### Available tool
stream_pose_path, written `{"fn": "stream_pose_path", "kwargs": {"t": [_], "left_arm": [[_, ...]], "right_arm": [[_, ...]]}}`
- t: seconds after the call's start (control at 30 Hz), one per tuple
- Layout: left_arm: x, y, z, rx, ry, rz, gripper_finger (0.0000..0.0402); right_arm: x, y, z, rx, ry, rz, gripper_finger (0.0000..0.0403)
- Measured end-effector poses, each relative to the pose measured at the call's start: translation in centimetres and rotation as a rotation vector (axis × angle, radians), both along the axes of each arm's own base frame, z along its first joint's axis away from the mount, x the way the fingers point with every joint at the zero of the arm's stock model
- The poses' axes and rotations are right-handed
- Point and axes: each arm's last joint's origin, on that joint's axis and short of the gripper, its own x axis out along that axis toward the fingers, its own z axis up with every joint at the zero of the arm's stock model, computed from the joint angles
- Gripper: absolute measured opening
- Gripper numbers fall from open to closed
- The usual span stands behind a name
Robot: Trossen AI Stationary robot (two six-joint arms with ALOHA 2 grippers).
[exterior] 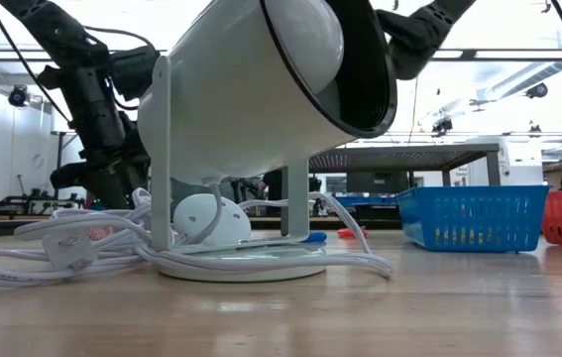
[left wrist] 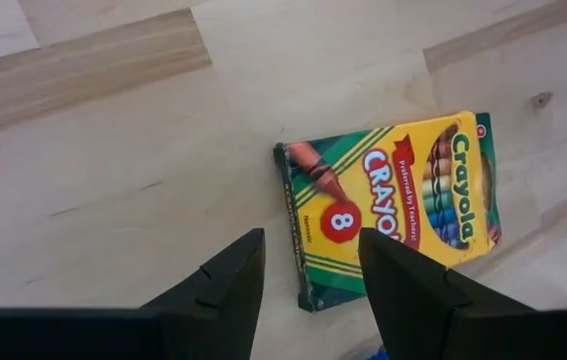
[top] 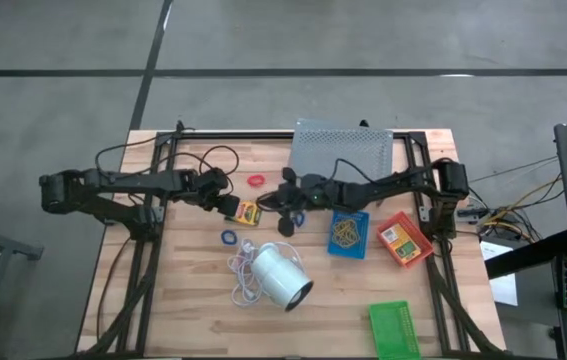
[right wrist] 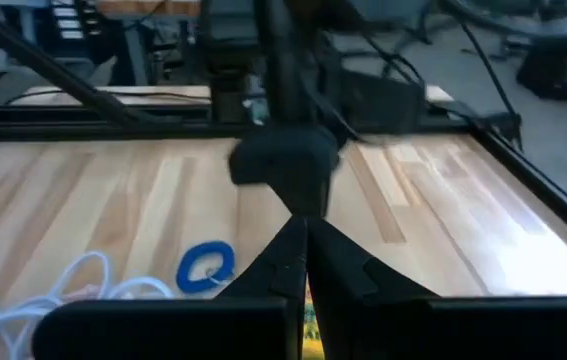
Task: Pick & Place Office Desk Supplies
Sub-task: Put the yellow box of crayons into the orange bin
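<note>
The left gripper (left wrist: 308,275) is hovering just above the crayon box (left wrist: 393,210), its two fingers standing parted with nothing between them, and the near short end of the box is lying right ahead of the gap. In the left wrist view the box is lying flat on the wooden table (top: 193,300), its long axis running mostly sideways across the view at a slight slant, so the coming grasp probably turns on straddling the narrow width instead of the length. Seen from above, the crayon box (top: 247,212) is sitting just beside the left gripper (top: 225,203), with the white lamp (top: 281,277) below it towards the table's front edge, the blue loop (top: 229,237) between box and lamp, and the red loop (top: 256,181) just behind the box. The right gripper (top: 281,201) is waiting on the box's other side, its fingers pressed together and gripping nothing; both arms are close, but the left is lined up.
</note>
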Motion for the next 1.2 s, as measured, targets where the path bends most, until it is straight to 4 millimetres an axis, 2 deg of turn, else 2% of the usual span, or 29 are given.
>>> {"fn": "stream_pose_path", "kwargs": {"t": [0.17,0.3,0.47,0.57,0.87,1.2], "left_arm": [[0.0,0.0,0.0,-0.002,-0.001,-0.001,0.017],[0.0,0.0,0.0,-0.008,-0.004,0.006,0.017],[0.0,0.0,0.0,-0.026,-0.005,0.015,0.017],[0.0,0.0,0.0,-0.034,-0.008,0.012,0.017],[0.1,0.2,0.1,-0.026,-0.029,0.024,0.017],[0.2,0.3,0.1,-0.022,-0.042,0.024,0.017]], "right_arm": [[-0.1,-0.2,-2.2,0.059,0.034,-0.04,0.0008],[1.2,-0.2,-4.7,0.043,0.096,-0.031,0.0008],[2.9,-0.4,-5.3,0.044,0.093,-0.031,0.0008],[3.2,-0.5,-6.2,0.046,0.121,-0.033,0.0008],[3.4,-1.3,-6.8,0.081,0.149,-0.036,0.0008],[4.7,-1.6,-8.8,0.099,0.174,-0.026,0.0008]]}}
